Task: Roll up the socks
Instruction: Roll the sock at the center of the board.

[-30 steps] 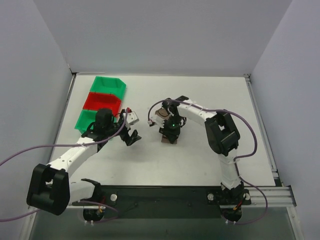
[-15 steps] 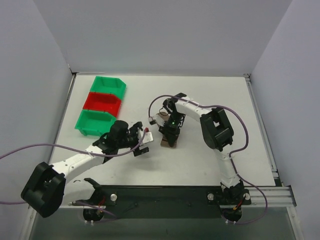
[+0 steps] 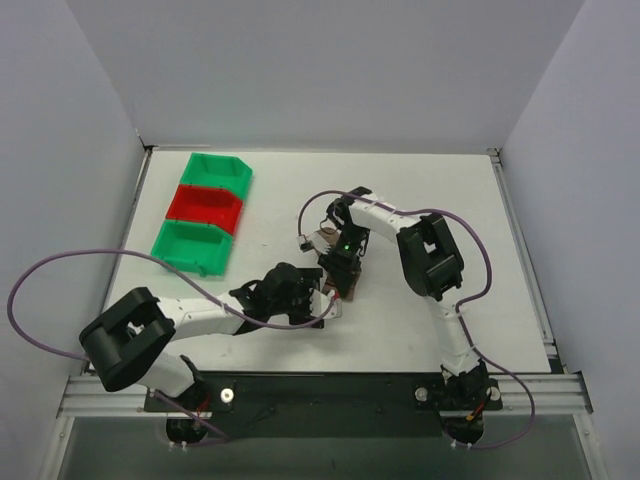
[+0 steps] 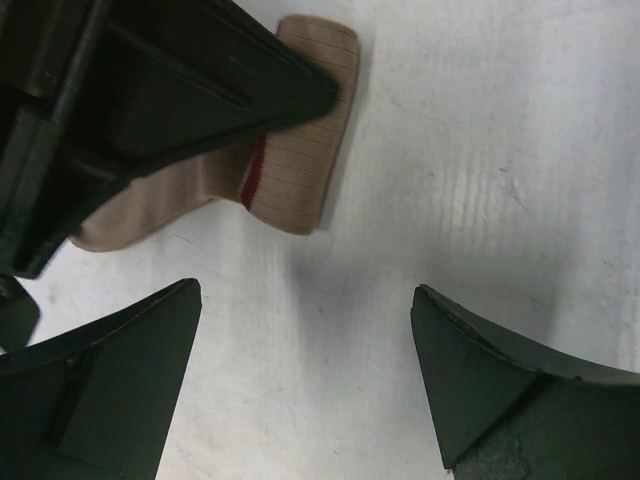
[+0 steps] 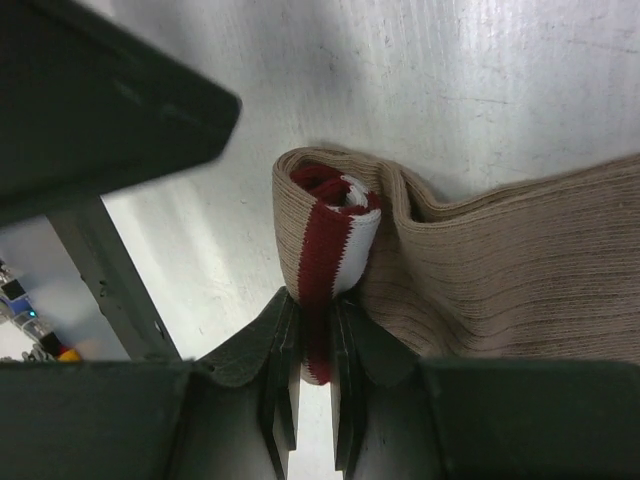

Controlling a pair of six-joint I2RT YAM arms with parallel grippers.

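the right gripper (image 5: 312,335) is clamping tight on the red-and-white cuff at the curled-in end of the tan sock (image 5: 490,290), which is lying on the white table (image 3: 430,200) near the middle of the overhead frame. the left gripper (image 4: 305,300) is hovering low just beside the sock, at its lower left in the overhead view, with its jaws spread wide and grasping nothing. a green bin (image 3: 217,172), a red bin (image 3: 207,205) and another green bin (image 3: 190,245) are sitting in a row at the upper left, well apart from the sock.
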